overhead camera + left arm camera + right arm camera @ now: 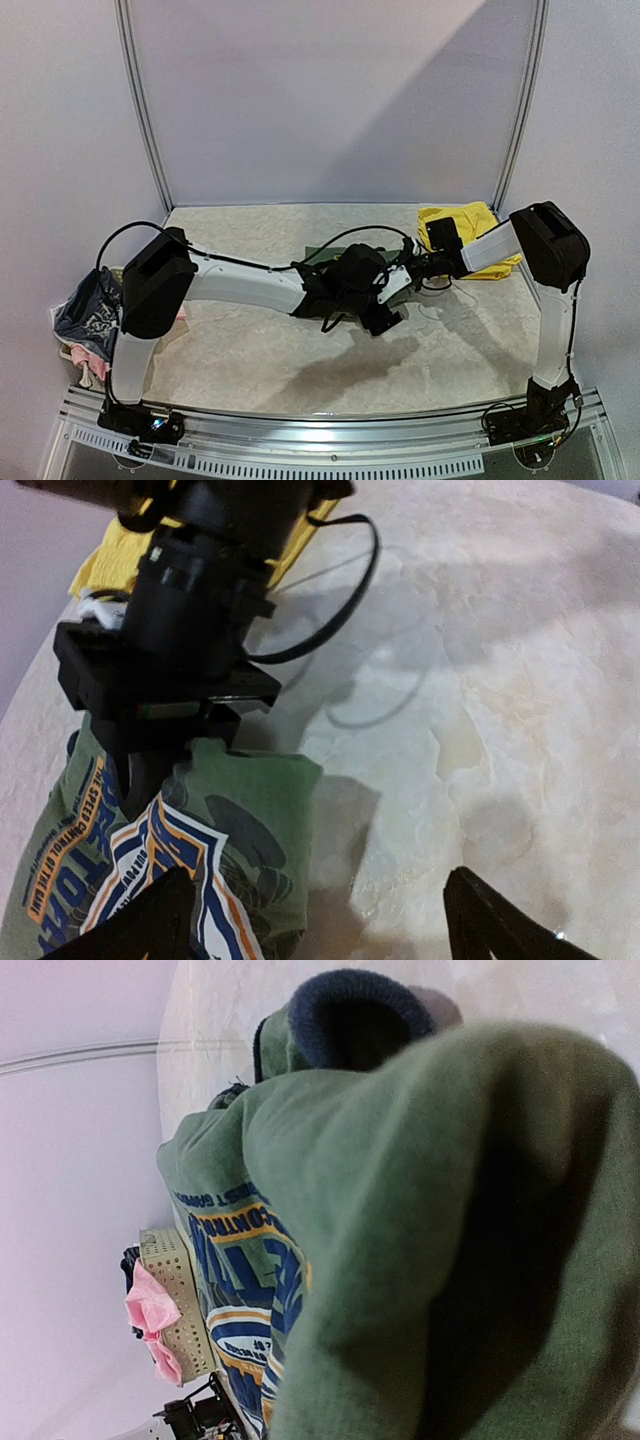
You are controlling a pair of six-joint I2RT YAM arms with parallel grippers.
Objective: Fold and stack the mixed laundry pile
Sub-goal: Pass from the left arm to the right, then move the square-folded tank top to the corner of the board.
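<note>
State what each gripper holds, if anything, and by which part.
Right gripper pinches the olive-green printed fabric top at its bunched edge; left gripper, open, holds nothing.

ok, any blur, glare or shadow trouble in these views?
Top view: sharp; dark shadows lie on the table mid-frame. Left wrist: bright wash on the table at right, green top print legible. Right wrist: green top fills the lens, near fold dark and blurred; basket and pink piece at left sharper.
</note>
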